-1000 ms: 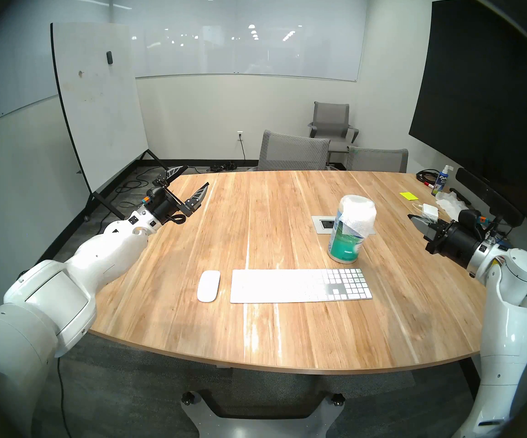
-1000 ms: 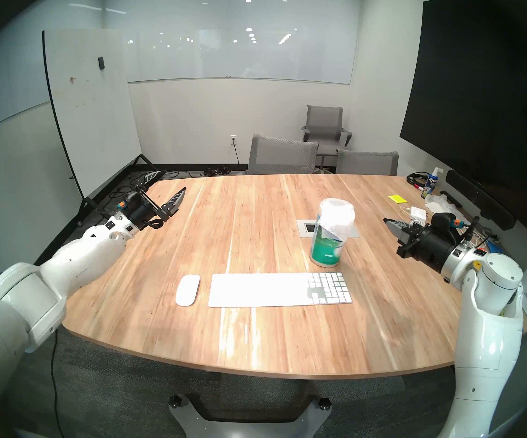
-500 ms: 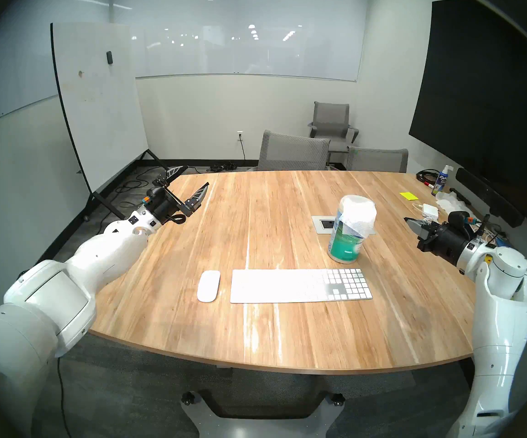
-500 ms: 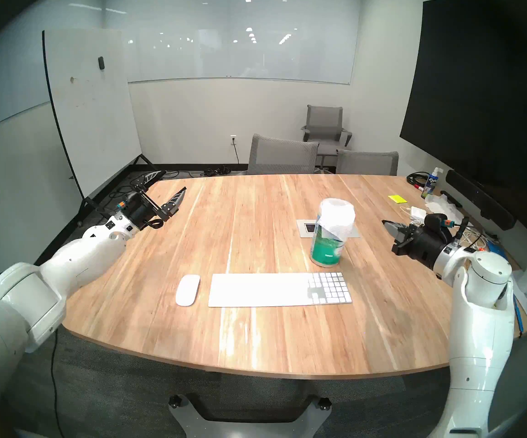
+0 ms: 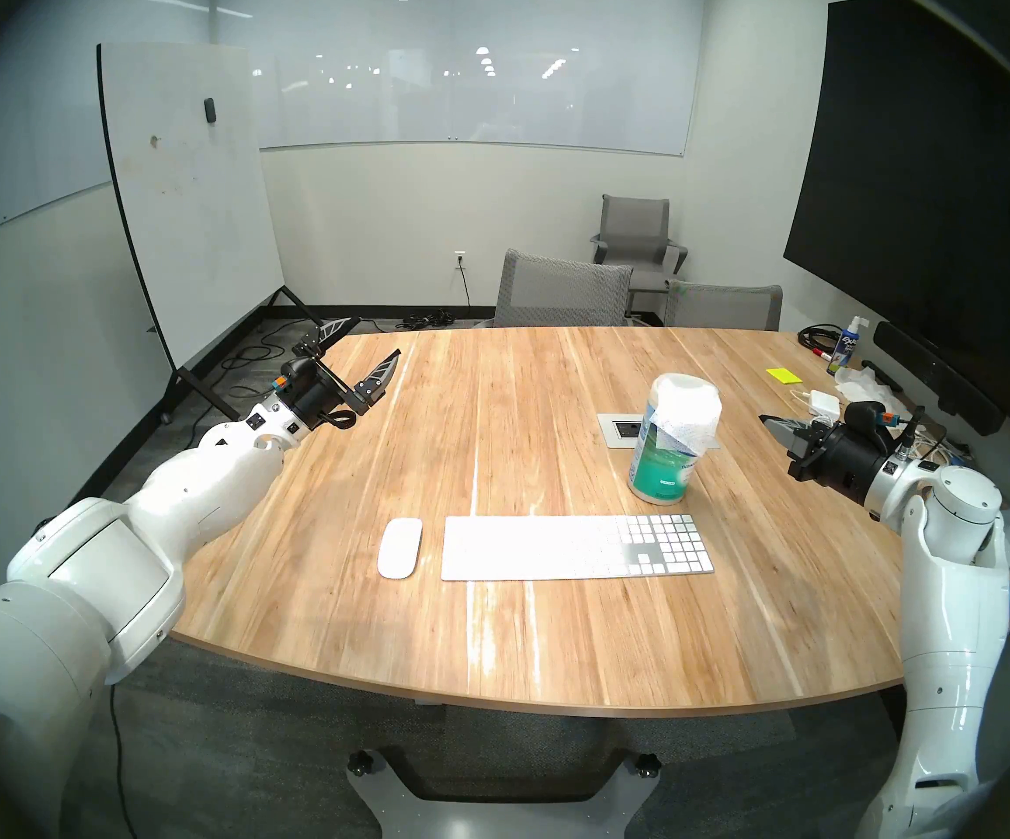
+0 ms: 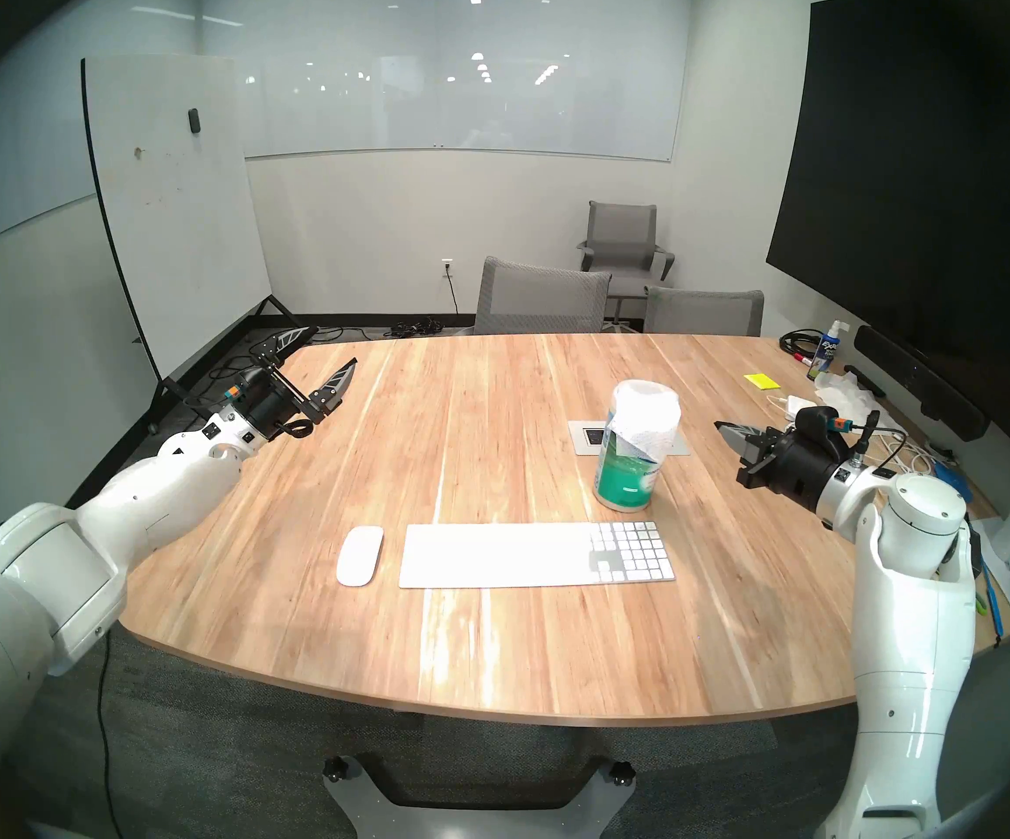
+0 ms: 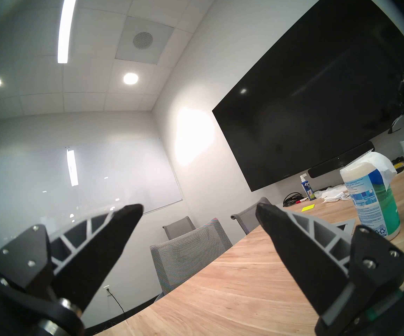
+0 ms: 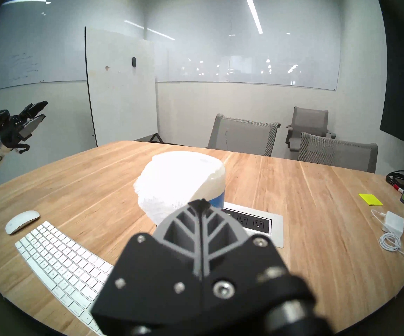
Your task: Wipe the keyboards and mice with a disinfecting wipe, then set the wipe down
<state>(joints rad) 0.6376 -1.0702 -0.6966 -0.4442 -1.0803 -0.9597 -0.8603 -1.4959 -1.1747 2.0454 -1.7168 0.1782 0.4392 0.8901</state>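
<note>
Wipe (image 5: 687, 417) is lying draped over the top of the wipes can (image 5: 666, 456), with one corner hanging down the side. The can is standing on the bench (image 5: 520, 626), just behind the keyboard (image 5: 575, 547). The mouse (image 5: 399, 547) is sitting just beside the keyboard's left end.

The right pincer (image 8: 202, 203) is pointing at the can from the right, with its two tips pressed together and nothing between them. The left pincer (image 7: 198, 210) is hanging far off over the left edge of the bench, spread wide and holding nothing.

Here is what I think could go wrong. The right pincer is closed, so it needs to spread before it can pinch the wipe. If it is pushing in closed, it may bump the tall can and tip it onto the keyboard. The wipe is thin and floppy, so a pinch could slip off. A hard pull could also drag the whole can along.
</note>
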